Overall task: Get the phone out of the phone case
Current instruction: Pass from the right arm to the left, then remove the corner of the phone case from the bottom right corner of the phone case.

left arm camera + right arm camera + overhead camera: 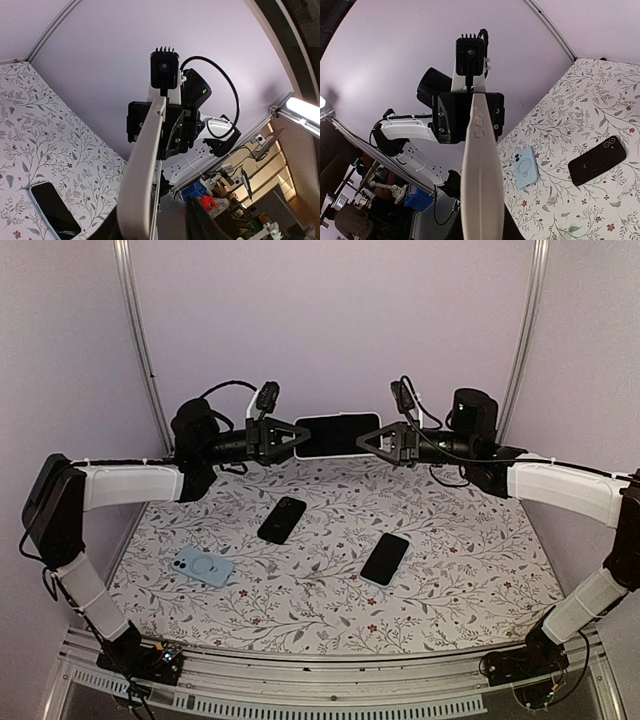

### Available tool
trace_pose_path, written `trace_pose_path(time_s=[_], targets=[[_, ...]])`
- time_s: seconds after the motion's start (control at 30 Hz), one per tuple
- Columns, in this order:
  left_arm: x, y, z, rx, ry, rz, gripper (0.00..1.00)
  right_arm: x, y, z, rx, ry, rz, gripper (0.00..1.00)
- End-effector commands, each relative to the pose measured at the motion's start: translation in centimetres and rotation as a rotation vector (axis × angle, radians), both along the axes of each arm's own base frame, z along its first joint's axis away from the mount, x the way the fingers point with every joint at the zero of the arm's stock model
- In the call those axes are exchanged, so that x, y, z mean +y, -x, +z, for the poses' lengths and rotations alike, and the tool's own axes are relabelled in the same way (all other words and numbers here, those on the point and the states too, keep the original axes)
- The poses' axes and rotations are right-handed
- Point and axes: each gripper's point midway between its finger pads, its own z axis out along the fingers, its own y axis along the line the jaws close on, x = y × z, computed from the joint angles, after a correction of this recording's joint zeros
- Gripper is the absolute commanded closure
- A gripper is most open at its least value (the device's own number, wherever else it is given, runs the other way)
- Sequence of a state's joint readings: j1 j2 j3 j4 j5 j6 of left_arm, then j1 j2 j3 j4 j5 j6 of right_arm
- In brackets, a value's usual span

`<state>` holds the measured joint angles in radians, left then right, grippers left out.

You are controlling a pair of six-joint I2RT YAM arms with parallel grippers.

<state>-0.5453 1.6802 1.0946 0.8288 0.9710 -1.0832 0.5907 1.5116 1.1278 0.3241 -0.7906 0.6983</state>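
Pale lilac walls close in a table (470,570) covered with a floral-print cloth, and above its far edge 2 arms meet tip to tip. Held in the air between them is the white phone case (322,453). It lies lengthwise from one gripper to the other, with its broad side turned toward the top camera. The phone (340,433) sits inside it, its dark face showing within the white rim.

The right gripper (360,440) is at the right end of the phone case, closed down tight across its thin body, and holds it up. The left gripper (303,436) is at the left end of the phone case, part-way open and straddling that end. In the left wrist view 1 finger lies against the case, while a gap shows between the case and the other finger, so it has no clamp on it. Each wrist camera looks along the case edge-on toward the other gripper.

Below the phone case, down on the table and well apart from it, lie 3 flat things. The ringed black phone (282,519) is under its left half. The plain black phone (385,558) is under its right end and nearer the arm bases. The light blue case (203,566) is off to its left, toward the near edge.
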Motion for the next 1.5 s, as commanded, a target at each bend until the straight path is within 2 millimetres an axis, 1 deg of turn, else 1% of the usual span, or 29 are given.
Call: trace_pose_path(time_s=[0.0, 0.03, 0.1, 0.17, 0.2, 0.27, 0.37, 0.47, 0.53, 0.57, 0.67, 0.8, 0.93, 1.0, 1.13, 1.47], targets=[[-0.1, 1.1, 0.7, 0.001, 0.038, -0.05, 0.71, 0.4, 0.3, 4.2, -0.107, -0.085, 0.03, 1.0], [-0.1, 1.1, 0.8, 0.003, 0.041, -0.052, 0.75, 0.4, 0.3, 4.1, -0.106, -0.085, 0.03, 1.0], [-0.2, 1.3, 0.9, 0.008, 0.049, -0.058, 0.87, 0.5, 0.4, 4.2, -0.108, -0.086, 0.038, 1.0], [-0.2, 1.5, 1.2, 0.015, 0.064, -0.066, 0.96, 0.5, 0.4, 4.1, -0.107, -0.083, 0.043, 0.97], [-0.2, 1.6, 1.4, 0.018, 0.071, -0.071, 1.0, 0.6, 0.5, 4.0, -0.107, -0.082, 0.047, 0.92], [-0.2, 1.8, 1.7, 0.022, 0.088, -0.077, 1.0, 0.5, 0.5, 3.9, -0.11, -0.08, 0.046, 0.83], [0.0, 1.8, 2.3, 0.033, 0.11, -0.075, 1.0, 0.3, 0.6, 3.9, -0.121, -0.075, 0.039, 0.64], [0.3, 1.6, 3.1, 0.056, 0.137, -0.062, 1.0, -0.1, 0.7, 4.0, -0.141, -0.074, 0.024, 0.47], [0.7, 1.5, 3.6, 0.068, 0.161, -0.055, 1.0, -0.4, 0.8, 4.0, -0.151, -0.072, 0.011, 0.39], [0.9, 1.4, 3.8, 0.076, 0.171, -0.049, 1.0, -0.7, 0.8, 4.2, -0.16, -0.073, 0.001, 0.38], [1.6, 0.8, 4.0, 0.098, 0.191, -0.021, 1.0, -1.2, 1.0, 3.9, -0.163, -0.07, -0.011, 0.36], [2.3, 0.2, 3.9, 0.111, 0.197, 0.021, 1.0, -2.0, 1.7, 4.4, -0.19, -0.077, -0.028, 0.35], [2.5, -0.1, 3.8, 0.118, 0.201, 0.037, 1.0, -2.3, 2.3, 4.5, -0.187, -0.106, -0.024, 0.36], [2.5, -0.1, 3.8, 0.119, 0.207, 0.038, 1.0, -2.4, 2.4, 4.2, -0.173, -0.115, -0.024, 0.37], [2.6, -0.1, 4.0, 0.119, 0.218, 0.033, 1.0, -2.4, 2.1, 3.5, -0.142, -0.121, -0.038, 0.42], [2.9, 1.0, 4.6, 0.09, 0.223, 0.009, 1.0, -2.3, 1.3, 3.3, -0.111, -0.137, -0.066, 0.59]])
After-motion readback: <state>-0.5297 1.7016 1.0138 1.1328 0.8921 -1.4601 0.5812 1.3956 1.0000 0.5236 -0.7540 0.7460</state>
